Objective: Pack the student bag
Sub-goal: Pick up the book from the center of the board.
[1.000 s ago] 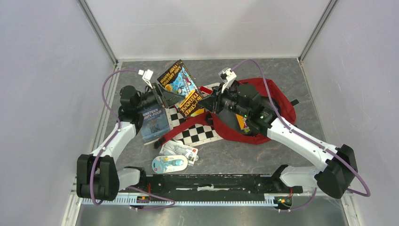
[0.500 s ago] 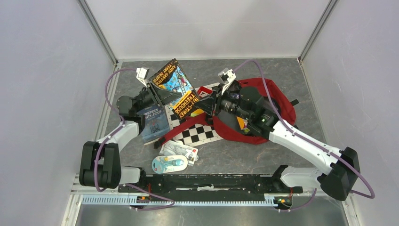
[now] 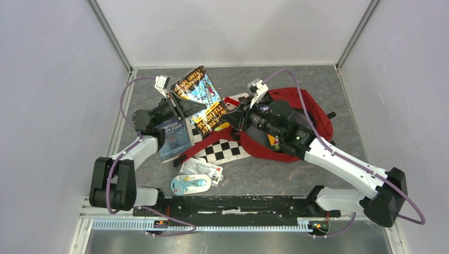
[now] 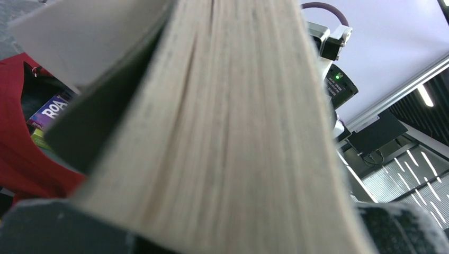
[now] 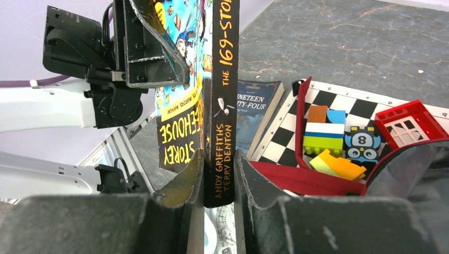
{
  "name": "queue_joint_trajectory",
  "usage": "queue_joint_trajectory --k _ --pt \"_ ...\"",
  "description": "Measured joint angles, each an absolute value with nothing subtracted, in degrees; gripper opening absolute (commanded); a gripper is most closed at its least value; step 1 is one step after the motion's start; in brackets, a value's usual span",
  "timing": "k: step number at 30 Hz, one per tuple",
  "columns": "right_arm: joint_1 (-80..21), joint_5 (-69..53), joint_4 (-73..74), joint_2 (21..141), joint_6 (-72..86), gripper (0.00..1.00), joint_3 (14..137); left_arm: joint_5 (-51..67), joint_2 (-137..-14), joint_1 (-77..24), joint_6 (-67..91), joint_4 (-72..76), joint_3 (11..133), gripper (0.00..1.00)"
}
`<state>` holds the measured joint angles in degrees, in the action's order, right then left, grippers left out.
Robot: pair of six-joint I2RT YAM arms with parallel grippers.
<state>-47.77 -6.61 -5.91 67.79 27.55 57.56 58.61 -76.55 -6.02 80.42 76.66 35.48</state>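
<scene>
Right end effector [image 5: 218, 170] clamps book [image 5: 222, 79] — Treehouse book [image 4: 51, 110] outside student bag [image 3: 324, 119].

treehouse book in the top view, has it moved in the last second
Yes, slightly: the treehouse book has swung its left edge leftward, away from the red backpack, while the right pincer kept its spine end.

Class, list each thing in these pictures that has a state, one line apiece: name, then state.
Treehouse book, held aloft, gripped from both sides.
left gripper, jaws shut on the Treehouse book.
right gripper, jaws shut on its spine.
student bag, open, grey lining showing.
Nineteen Eighty-Four book, closed, lying flat.
chessboard, unfolded flat.
</scene>
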Motion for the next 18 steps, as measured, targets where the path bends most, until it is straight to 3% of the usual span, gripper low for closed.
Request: queue_joint_trajectory --k 2,4,7,10,12,15,18 --pt "-48.01 -5.65 -5.21 67.53 27.27 0.04 57.56 58.63 -76.55 -6.2 80.25 75.96 35.48 0.02" --pt "-48.25 -4.75 -4.56 67.31 27.0 0.22 57.49 58.59 -76.44 -6.48 79.55 74.63 35.48 0.02" --pt "-48.38 -4.08 -3.84 66.89 26.61 0.37 56.99 58.59 -75.37 -6.87 77.41 70.94 35.48 0.02" --pt "-48.42 -3.31 -2.9 66.41 25.47 0.65 56.69 58.65 -73.17 -7.25 73.82 66.37 35.48 0.02" --pt "-47.7 -1.32 -2.26 65.69 23.59 0.78 56.69 59.16 -71.68 -7.27 71.05 62.85 35.44 0.02" --pt "-46.48 -0.82 -1.8 65.32 21.56 0.87 57.28 59.33 -70.13 -8.25 67.57 58.41 35.44 0.02" --pt "-46.04 -2.26 -0.69 66.24 20.08 0.89 59.2 60.45 -69.32 -10.2 65.52 55.72 35.44 0.02"
